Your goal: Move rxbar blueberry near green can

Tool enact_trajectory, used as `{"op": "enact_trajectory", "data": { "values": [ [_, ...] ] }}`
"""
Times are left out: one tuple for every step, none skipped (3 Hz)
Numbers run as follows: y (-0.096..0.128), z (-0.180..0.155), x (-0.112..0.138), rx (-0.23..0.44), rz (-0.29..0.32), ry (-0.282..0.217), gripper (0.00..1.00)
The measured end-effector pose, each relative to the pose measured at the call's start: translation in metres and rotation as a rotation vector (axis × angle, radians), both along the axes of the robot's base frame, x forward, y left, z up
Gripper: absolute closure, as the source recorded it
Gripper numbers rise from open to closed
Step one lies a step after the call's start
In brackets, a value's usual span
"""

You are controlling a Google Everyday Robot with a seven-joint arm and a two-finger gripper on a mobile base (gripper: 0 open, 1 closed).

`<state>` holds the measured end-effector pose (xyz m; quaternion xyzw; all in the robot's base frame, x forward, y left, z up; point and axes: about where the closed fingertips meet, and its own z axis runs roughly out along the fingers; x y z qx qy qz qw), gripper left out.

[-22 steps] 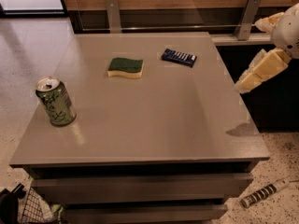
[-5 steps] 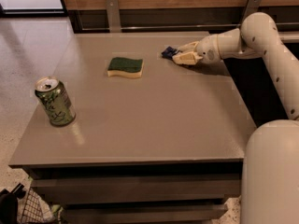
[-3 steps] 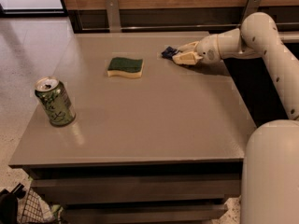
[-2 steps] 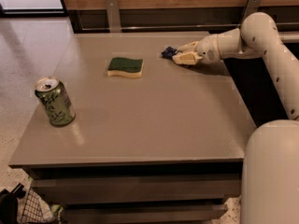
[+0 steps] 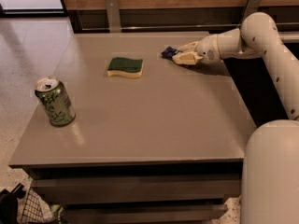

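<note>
You get no readable text anywhere in this view. On green can (image 5: 55,101), front left of table (image 5: 163,120): pale pattern only, no brand or lettering you can make out. Of rxbar blueberry (image 5: 167,52), far right: only dark blue corner shows beside gripper (image 5: 181,53), wrapper lettering not legible. That gripper sits low over bar at table's far right side. On sponge (image 5: 125,65): no label, number or sign.
</note>
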<state>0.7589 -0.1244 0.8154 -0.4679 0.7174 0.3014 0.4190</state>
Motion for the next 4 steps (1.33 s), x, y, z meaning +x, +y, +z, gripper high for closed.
{"op": "enact_trajectory", "data": {
  "values": [
    [-0.0001, 0.0001, -0.0001, 0.000, 0.000, 0.000, 1.00],
    [0.0000, 0.0001, -0.0001, 0.000, 0.000, 0.000, 1.00],
    [0.0001, 0.0001, -0.0001, 0.000, 0.000, 0.000, 1.00],
    [0.0001, 0.0000, -0.0001, 0.000, 0.000, 0.000, 1.00]
  ]
}}
